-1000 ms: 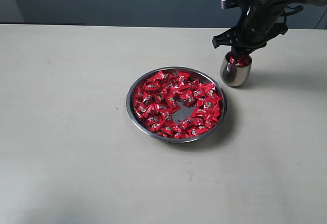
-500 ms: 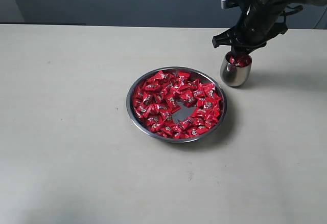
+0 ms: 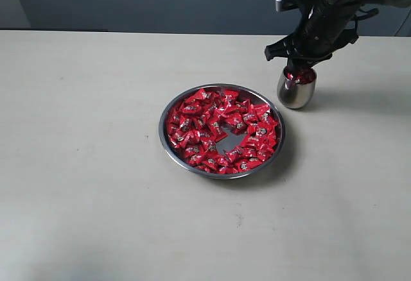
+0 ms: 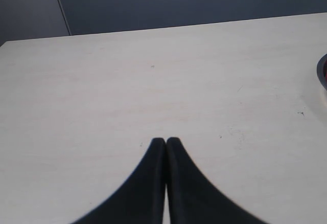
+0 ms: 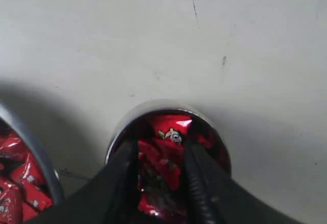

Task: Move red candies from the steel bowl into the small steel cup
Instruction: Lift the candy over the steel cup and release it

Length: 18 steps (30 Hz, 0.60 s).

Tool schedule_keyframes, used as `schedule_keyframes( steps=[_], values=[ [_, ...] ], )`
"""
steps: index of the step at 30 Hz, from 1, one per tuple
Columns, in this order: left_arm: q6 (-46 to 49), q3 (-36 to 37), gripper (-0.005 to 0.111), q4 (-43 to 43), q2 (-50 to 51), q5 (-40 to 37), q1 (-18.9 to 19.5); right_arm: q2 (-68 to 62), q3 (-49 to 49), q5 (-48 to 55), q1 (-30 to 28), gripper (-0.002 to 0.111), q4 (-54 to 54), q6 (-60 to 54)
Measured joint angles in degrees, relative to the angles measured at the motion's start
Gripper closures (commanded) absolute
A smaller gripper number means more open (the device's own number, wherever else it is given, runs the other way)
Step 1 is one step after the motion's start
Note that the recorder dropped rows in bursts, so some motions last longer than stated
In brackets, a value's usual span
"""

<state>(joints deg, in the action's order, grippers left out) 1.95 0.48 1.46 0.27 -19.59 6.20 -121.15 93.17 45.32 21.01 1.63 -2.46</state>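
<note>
Pale counter (image 3: 96, 185). At centre frame sits the wide shallow steel bowl (image 3: 161, 129), heaped with red-wrapped candies (image 3: 212, 133). At upper right the small rounded steel cup (image 3: 295, 95) stands directly under the right claw (image 5: 161, 150), which is parted and seemingly empty. The bowl lies lower-left. The left claw (image 4: 166, 143) is closed.

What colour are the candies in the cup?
The candies are shiny red with small light marks, clearest in the right wrist view.

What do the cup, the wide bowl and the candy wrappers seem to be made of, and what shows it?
The small steel cup: polished metal, likely steel, mirror reflections. The steel bowl: same shiny metal, bright thin rim. The red candies: glossy crinkled wrappers, probably foil or plastic film.
</note>
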Motion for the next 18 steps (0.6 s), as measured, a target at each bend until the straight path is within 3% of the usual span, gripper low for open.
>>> schedule_keyframes(
  steps=[18],
  values=[
    [0.0,0.0,0.106,0.0,0.0,0.0,0.0,-0.5,0.0,-0.8,0.0,0.078,0.1,-0.4]
  ],
)
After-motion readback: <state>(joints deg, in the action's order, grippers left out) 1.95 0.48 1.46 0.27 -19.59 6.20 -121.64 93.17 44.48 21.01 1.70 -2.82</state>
